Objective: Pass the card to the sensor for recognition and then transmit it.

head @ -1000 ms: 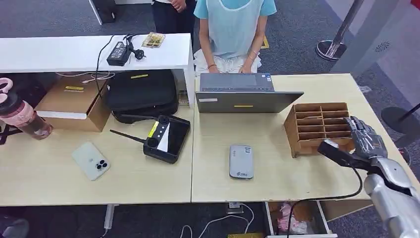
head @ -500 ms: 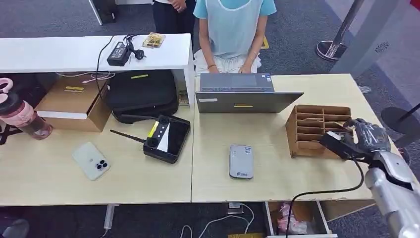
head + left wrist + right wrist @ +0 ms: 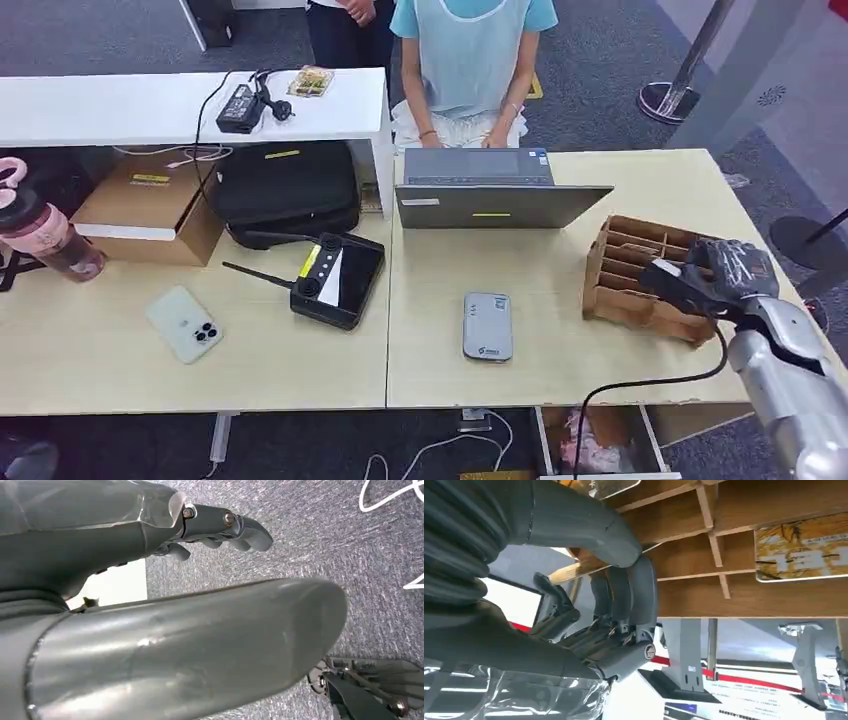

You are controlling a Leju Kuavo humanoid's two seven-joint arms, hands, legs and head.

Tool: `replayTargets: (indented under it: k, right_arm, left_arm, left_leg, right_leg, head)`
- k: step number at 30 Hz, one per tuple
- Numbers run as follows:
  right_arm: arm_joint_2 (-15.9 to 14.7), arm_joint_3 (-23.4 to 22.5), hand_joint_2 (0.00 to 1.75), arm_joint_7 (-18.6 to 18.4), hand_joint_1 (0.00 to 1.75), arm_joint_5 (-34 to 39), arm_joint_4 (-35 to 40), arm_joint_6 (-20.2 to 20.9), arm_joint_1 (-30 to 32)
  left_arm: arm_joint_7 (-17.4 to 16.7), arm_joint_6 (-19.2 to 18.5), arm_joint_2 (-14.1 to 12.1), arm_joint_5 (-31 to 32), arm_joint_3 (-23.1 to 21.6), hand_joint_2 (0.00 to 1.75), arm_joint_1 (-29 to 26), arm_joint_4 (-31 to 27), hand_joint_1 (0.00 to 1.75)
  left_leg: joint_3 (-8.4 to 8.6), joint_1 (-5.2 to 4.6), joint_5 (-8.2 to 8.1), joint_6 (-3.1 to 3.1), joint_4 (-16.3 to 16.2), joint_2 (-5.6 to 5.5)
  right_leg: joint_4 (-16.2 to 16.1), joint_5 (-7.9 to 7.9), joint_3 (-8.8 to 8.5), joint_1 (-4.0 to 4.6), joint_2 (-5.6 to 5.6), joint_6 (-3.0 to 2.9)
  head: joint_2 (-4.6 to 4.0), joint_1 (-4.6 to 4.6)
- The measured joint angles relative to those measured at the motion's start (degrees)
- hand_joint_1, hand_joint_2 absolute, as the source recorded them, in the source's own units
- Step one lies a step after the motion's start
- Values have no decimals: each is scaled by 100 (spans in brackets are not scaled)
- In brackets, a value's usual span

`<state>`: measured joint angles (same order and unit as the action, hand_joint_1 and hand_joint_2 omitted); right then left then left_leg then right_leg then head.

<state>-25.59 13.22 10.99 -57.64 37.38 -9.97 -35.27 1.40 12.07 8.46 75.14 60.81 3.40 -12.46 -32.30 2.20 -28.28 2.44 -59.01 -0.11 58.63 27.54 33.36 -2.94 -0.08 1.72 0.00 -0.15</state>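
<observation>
A wooden card rack (image 3: pixel 625 285) stands at the right of the table, skewed and tipped. My right hand (image 3: pixel 725 272) is at its right end. In the right wrist view the thumb (image 3: pixel 584 525) lies inside a compartment and the fingers (image 3: pixel 624 595) curl round the outside of the rack's wall (image 3: pixel 734 595), pinching it. A yellow card (image 3: pixel 804 550) sits in one slot, and another card (image 3: pixel 599 486) shows beside the thumb. The grey card sensor (image 3: pixel 487 326) lies flat at mid-table, well left of the hand. My left hand (image 3: pixel 220 522) hangs over carpet, holding nothing.
A half-shut laptop (image 3: pixel 495 195) stands behind the sensor, with a person (image 3: pixel 468 60) seated beyond it. Left of centre lie a black controller (image 3: pixel 335 280), a phone (image 3: pixel 183 324), a black bag (image 3: pixel 285 185) and a pink bottle (image 3: pixel 40 235). A black cable (image 3: pixel 640 385) trails from my right wrist.
My right hand moved forward from beside the rack onto its right end and closed on it. The rack has turned and tipped from its square, upright stance.
</observation>
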Motion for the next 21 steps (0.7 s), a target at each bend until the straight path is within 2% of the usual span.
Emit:
replayTargets:
  k: [1, 5, 6, 7, 8, 9, 10, 12, 14, 15, 16, 17, 18, 21]
  right_arm:
    - [2, 2, 175, 4, 115, 0, -7, -2, -4]
    - [7, 2, 175, 39, 112, 2, -42, -9, -18]
    - [13, 2, 175, 42, 94, 2, -50, -9, -22]
    - [15, 2, 175, 42, 65, 2, -59, -15, -24]
    - [20, 2, 175, 42, 56, 2, -66, -22, -27]
    - [24, 2, 175, 42, 24, 2, -74, -28, -39]
    - [26, 2, 175, 42, 10, 2, -79, -33, -46]
    - [33, 2, 175, 39, 2, 2, -85, -52, -68]
    - [37, 2, 175, 28, 3, 2, -90, -70, -88]
    - [42, 2, 175, 13, 9, 2, -90, -79, -95]
    - [46, 2, 175, -2, 99, -9, -96, -81, -99]
    - [52, 4, 175, -9, 169, -15, -109, -90, -96]
    - [61, 7, 175, -20, 175, -28, -116, -109, -99]
    - [85, 13, 175, -22, 175, -61, -149, -155, -99]
  left_arm:
    - [2, 0, 0, 0, 0, 0, 1, 0, 0]
    - [20, 9, 0, -7, 0, 0, -1, 0, 0]
    - [26, 11, 2, -7, 0, 0, -1, 0, 0]
    - [35, 13, 0, -9, 0, 0, -1, 0, 0]
    - [35, 13, 0, -15, 0, 0, -1, 0, 0]
    - [35, 15, 0, -15, 0, 0, -1, 0, 0]
    - [35, 24, 2, -15, 0, 0, -1, 0, 0]
    - [37, 33, 2, -15, 0, 0, -2, 0, 0]
    - [39, 37, 2, -15, 0, 0, -1, 0, 0]
    - [42, 37, 2, -15, 0, 0, -2, 0, 0]
    - [41, 37, 2, -15, 0, 0, -2, 0, 0]
    - [42, 39, 2, -15, 0, 0, -2, 0, 0]
    - [42, 44, 4, -20, 0, 0, -2, 0, 0]
    - [42, 48, 9, -31, 0, 0, 0, 0, 0]
  left_leg:
    - [0, 0, 0, 0, 0, 0]
    - [0, 0, 0, 0, 0, 0]
    - [0, 0, 0, 0, 0, 0]
    - [0, 0, 0, 0, 0, 0]
    - [0, 0, 0, 0, 0, 0]
    - [1, 0, 0, 0, 0, 0]
    - [1, 0, 0, 0, 0, 1]
    - [2, 0, 0, 0, 0, 0]
    - [3, 0, 0, 0, 0, 0]
    - [3, 0, 0, 0, 0, 0]
    - [2, 0, 0, 0, 0, 0]
    - [2, 0, 0, 0, 0, 0]
    - [2, -1, 0, 0, 0, 0]
    - [2, -1, 0, 0, 0, 1]
  right_leg:
    - [0, 0, 0, 0, 0, 0]
    - [0, 0, 0, 0, 0, 0]
    - [0, 0, 0, 0, 0, 0]
    - [0, 0, 0, 0, 0, 0]
    - [0, 0, 0, 0, 1, 0]
    - [0, 0, 0, 0, 1, 0]
    - [0, 0, -1, 0, 1, 0]
    - [0, 0, -2, 0, 0, 0]
    - [0, 0, -2, 0, 0, 0]
    - [0, 0, -3, 0, 0, 0]
    - [0, 0, -3, 0, 0, 0]
    - [0, 0, -3, 0, 0, 0]
    - [0, 0, -3, -1, 2, 0]
    - [0, -1, -2, -1, 3, -1]
  head:
    - [0, -2]
    - [0, -2]
    - [0, -2]
    - [0, -2]
    - [0, -2]
    - [0, -2]
    - [0, 0]
    - [0, -2]
    - [0, -2]
    - [0, -2]
    - [0, -2]
    - [0, 0]
    - [0, -4]
    - [0, 0]
